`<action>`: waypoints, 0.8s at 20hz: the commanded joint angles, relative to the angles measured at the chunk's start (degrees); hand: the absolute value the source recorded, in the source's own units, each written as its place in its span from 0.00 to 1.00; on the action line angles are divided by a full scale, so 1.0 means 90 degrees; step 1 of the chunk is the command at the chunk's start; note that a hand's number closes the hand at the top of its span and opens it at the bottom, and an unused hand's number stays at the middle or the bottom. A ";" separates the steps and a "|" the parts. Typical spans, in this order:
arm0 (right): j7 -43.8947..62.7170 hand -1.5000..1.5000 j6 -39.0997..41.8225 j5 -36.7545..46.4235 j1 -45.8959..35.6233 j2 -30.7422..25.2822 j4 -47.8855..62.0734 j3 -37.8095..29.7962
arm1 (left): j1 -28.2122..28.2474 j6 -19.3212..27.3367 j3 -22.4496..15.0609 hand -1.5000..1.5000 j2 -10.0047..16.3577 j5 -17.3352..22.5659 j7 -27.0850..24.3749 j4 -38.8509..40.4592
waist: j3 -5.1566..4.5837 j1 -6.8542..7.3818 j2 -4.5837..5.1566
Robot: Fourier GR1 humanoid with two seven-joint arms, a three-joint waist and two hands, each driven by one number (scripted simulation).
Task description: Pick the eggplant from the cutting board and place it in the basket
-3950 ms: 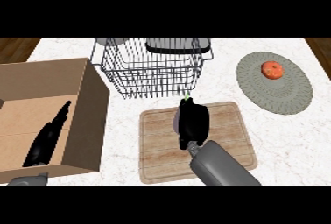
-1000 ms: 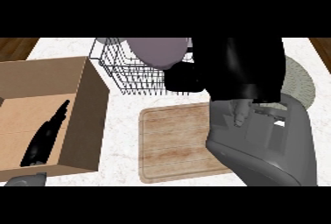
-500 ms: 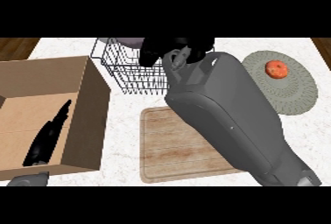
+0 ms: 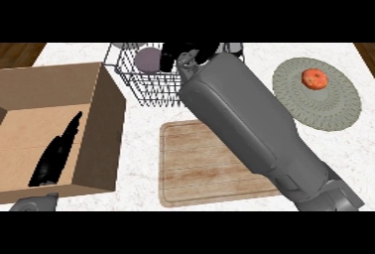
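Observation:
My right forearm stretches from the lower right across the wooden cutting board (image 4: pixel 198 168), which is bare, to the black wire basket (image 4: pixel 143 84) at the back. My right hand (image 4: pixel 189 53) hangs over the basket's inside with its fingers curled. The dull purple eggplant (image 4: pixel 149 60) sits against the hand's left side, within the basket's rim, and the fingers cover part of it. Whether it rests on the basket's floor is hidden. My left hand (image 4: pixel 57 151) lies still over the cardboard box at the left, fingers straight.
An open cardboard box (image 4: pixel 95 119) fills the left side, close to the basket and the board. A round grey-green plate (image 4: pixel 322 109) at the right carries a red fruit (image 4: pixel 315 78). White marble counter shows around the board.
My right arm has swung away from close to the camera, left and back over the basket, carrying the eggplant off the board. The plate has come back into full sight. The left hand has not moved.

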 commanded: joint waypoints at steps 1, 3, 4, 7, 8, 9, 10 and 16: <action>0.0098 0.00 -0.0848 -0.0584 -0.0304 0.0013 0.0799 0.0126 | -0.0088 -0.0034 -0.0096 0.50 -0.0094 -0.0027 0.0086 0.0041 | -0.0018 0.0054 0.0021; -0.0080 0.00 -0.1282 -0.0573 -0.0332 0.0013 0.1121 0.0310 | 0.0038 -0.0001 -0.0022 0.50 -0.0058 -0.0052 -0.0062 0.0198 | -0.0019 0.0049 0.0023; -0.0002 0.00 -0.1523 -0.0572 -0.0476 0.0013 0.1142 0.0545 | 0.0077 0.0277 -0.0154 0.50 -0.0247 -0.0259 -0.0473 0.0585 | -0.0023 0.0076 0.0037; -0.0319 0.00 -0.2013 -0.0246 -0.0432 0.0013 0.1095 0.0054 | -0.0065 0.0034 0.0069 0.50 -0.0069 -0.0059 -0.0023 0.0452 | -0.0017 -0.0048 0.0016; -0.0192 0.00 -0.2574 -0.0278 -0.0441 0.0013 0.1364 0.0308 | -0.0242 -0.0031 0.0182 0.50 0.0007 0.0067 -0.0214 0.0544 | -0.0022 0.0045 0.0044; 0.0040 0.00 -0.2657 -0.0290 -0.0627 0.0013 0.1172 0.0014 | -0.0149 0.0106 -0.0050 0.50 -0.0166 -0.0139 -0.0172 0.0436 | -0.0019 0.0007 0.0028; -0.0025 0.00 -0.3079 -0.0088 -0.0274 0.0013 0.1266 0.0087 | 0.0153 -0.0018 -0.0025 0.50 -0.0088 -0.0054 -0.0159 0.0083 | -0.0015 0.0022 0.0013; 0.0423 0.00 -0.3719 0.0111 0.0092 -0.0081 0.0964 -0.0663 | 0.0370 -0.0012 0.0093 0.50 -0.0042 -0.0039 -0.0233 0.0061 | -0.0010 -0.0144 -0.0032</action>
